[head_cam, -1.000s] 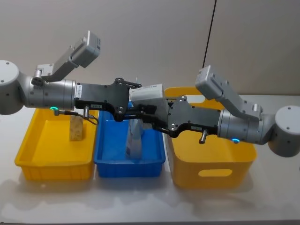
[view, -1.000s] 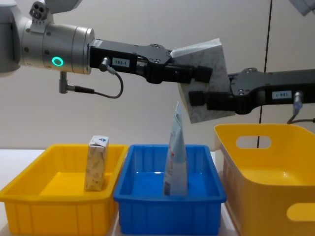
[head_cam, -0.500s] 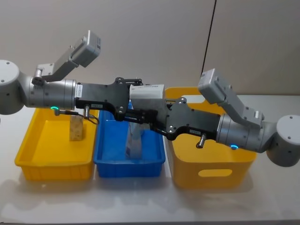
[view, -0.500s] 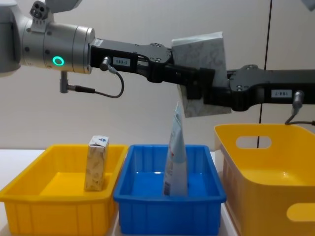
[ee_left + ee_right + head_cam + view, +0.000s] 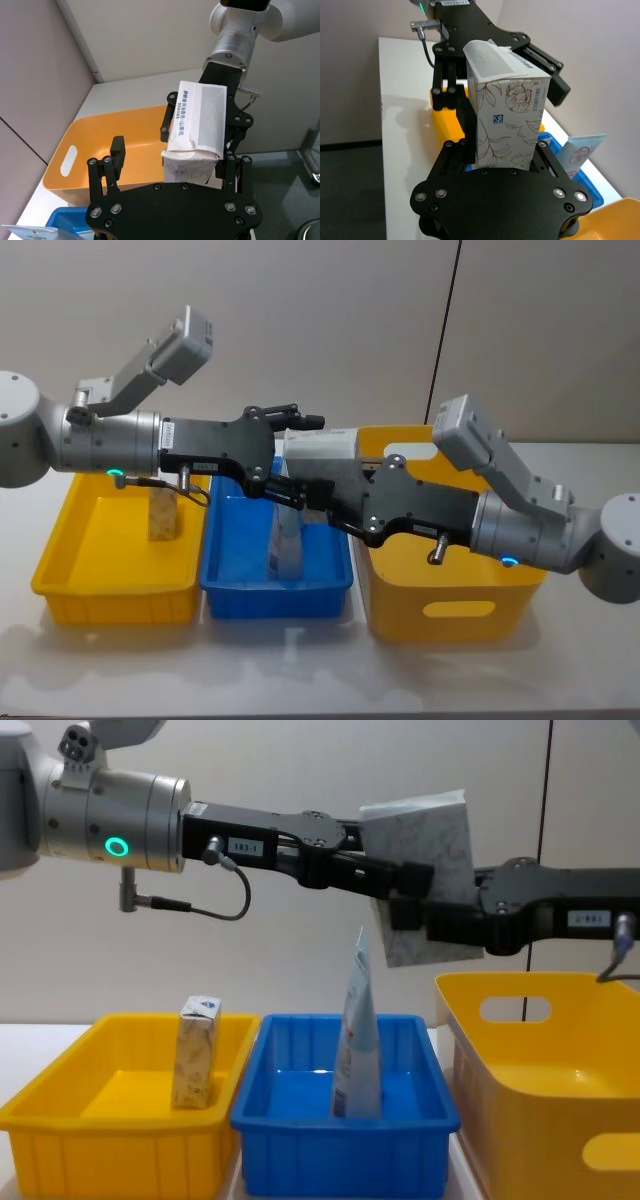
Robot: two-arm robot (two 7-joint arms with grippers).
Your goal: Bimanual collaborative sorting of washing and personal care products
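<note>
Marbled box [image 5: 425,870] clamped in right end effector [image 5: 505,142], left end effector [image 5: 175,157] spread open; carton [image 5: 197,1052], tube [image 5: 358,1040] already binned, box pending.

Left arm [image 5: 110,810], at 10 o'clock in the chest view: silver-grey cylindrical joint with a lit green ring [image 5: 118,846], then a flat black link with a white label [image 5: 244,846] reading 183-1 and a looping black cable [image 5: 180,904] beneath. Right arm [image 5: 530,530], at 4 o'clock in the head view: same finish, blue light [image 5: 510,562]. Each wrist carries a grey box-shaped module [image 5: 182,343]. The black wrist plate [image 5: 170,210] shows silver screws.
</note>
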